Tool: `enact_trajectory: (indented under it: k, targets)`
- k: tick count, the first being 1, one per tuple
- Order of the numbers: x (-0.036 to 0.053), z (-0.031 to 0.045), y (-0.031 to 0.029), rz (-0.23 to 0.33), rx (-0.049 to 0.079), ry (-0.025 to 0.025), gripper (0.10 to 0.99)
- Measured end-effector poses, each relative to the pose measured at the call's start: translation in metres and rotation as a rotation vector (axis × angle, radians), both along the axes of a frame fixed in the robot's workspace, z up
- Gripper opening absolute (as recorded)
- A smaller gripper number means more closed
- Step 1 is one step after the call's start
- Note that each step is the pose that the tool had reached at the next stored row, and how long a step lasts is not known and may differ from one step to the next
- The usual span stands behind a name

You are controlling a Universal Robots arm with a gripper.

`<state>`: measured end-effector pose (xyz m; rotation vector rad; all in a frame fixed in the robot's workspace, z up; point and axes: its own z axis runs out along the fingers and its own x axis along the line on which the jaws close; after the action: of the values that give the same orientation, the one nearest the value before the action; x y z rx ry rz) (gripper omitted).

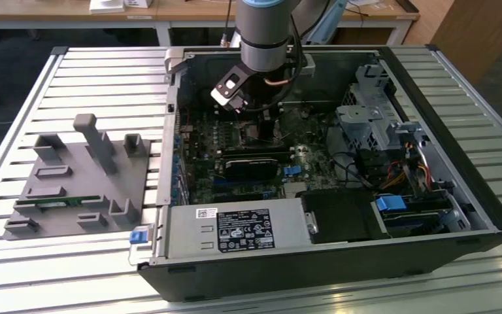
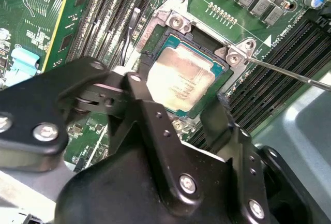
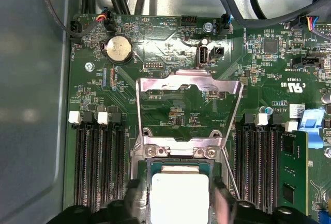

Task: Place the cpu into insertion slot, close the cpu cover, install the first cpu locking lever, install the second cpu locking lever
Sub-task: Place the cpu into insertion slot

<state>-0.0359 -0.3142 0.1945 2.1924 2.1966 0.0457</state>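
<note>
step: looks like step one, at the seat-and-let-go point. the small flat square cpu with a silvery-grey metal top (image 2: 181,79) lies level inside the square dark insertion slot with a silver rim (image 2: 164,40) on the green circuit board (image 3: 155,48).
tool: your black two-finger tool (image 2: 180,95) sits low over the slot, spread. its fingers (image 2: 147,110) stand one each side of the cpu. a thin gap seems to show, so i judge it's not pinching.
cover: the thin silver frame cpu cover (image 3: 189,83) is swung open beyond its hinge, not closed.
lever: a thin silver wire lever (image 2: 289,72) sticks out free from the slot's corner, unlatched.
setting: open black pc case (image 1: 321,278) on a slatted grey worktop (image 1: 85,65).
next move needs: a straight lift clear, no dragging the cpu, and the tool out of the cover's swing.
</note>
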Motion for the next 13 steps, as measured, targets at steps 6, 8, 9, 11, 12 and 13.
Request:
enact_trajectory:
  k: [6, 8, 9, 11, 12, 13]
  targets:
    - [0.0, 0.0038, 0.0, 0.0, 0.0, -0.0001, 0.741]
    - [0.0002, 0.0053, 0.0, 0.0, 0.0, 0.0005, 0.729]
    - [0.0004, 0.0059, 0.0, 0.0, 0.0, 0.001, 0.667]
    - [0.0008, 0.007, 0.0, 0.0, 0.0, 0.0024, 0.604]
    - [0.0011, 0.0077, 0.0, 0.0, 0.0, 0.0032, 0.604]
    - [0.0013, 0.0085, 0.0, 0.0, 0.0, 0.0041, 0.545]
